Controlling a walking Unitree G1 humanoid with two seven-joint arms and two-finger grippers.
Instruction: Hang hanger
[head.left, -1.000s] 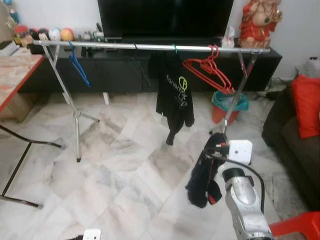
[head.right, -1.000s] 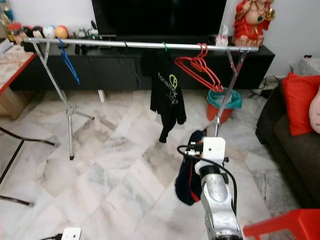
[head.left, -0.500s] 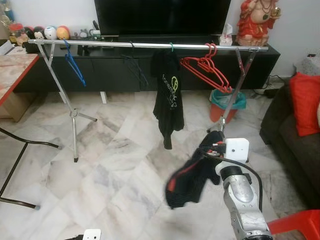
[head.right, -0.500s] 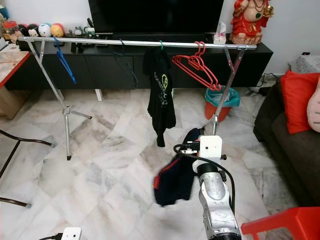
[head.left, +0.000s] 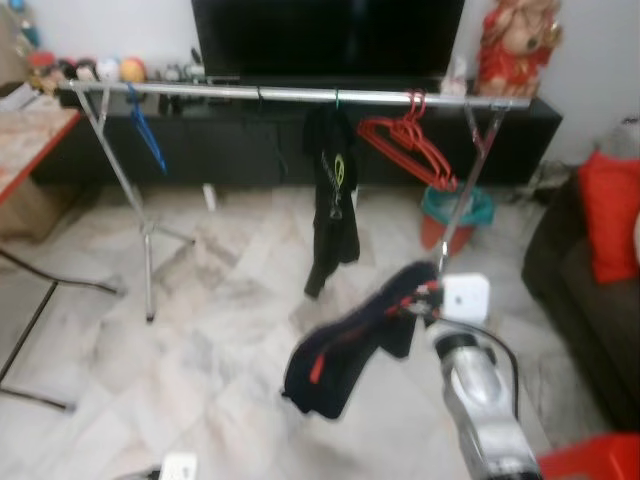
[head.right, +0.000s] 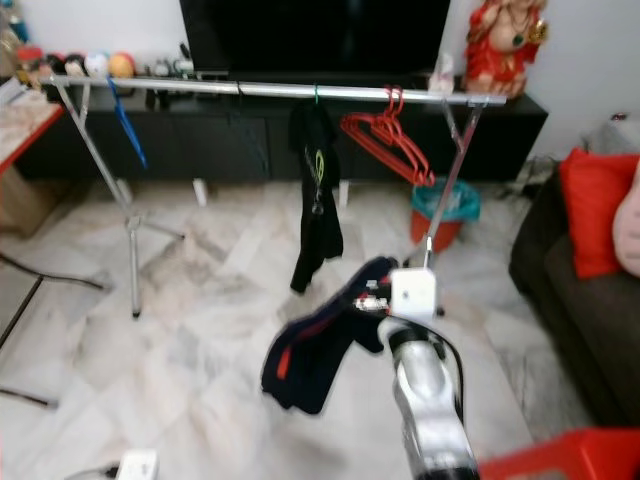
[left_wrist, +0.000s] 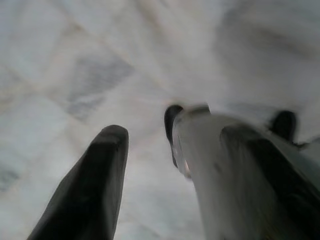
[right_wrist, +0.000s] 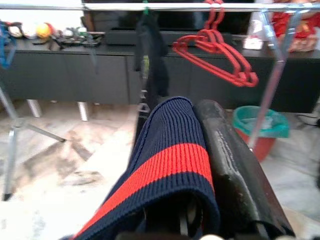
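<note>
My right gripper (head.left: 424, 294) is held out ahead of me at about mid-height, shut on a navy garment with a red stripe (head.left: 340, 345) that swings out to its left. The knit (right_wrist: 170, 165) lies draped over the fingers (right_wrist: 230, 165); no hanger can be made out inside it. Further ahead stands a silver clothes rail (head.left: 250, 93) carrying a blue hanger (head.left: 146, 127), a black shirt (head.left: 335, 190) and several red hangers (head.left: 415, 140). My left gripper (left_wrist: 185, 165) hangs open over the marble floor.
A red-edged table (head.left: 30, 150) stands to the left. On the right are a dark sofa (head.left: 580, 280) with a red cushion (head.left: 610, 210) and a red stool (head.left: 590, 462). A teal-lined bin (head.left: 455, 210) sits by the rail's right leg. A black TV cabinet (head.left: 230, 140) runs behind.
The navy garment has swung up and out to the left from hanging straight below my right gripper. The black shirt on the rail has turned edge-on. The view has shifted slightly and blurred.
</note>
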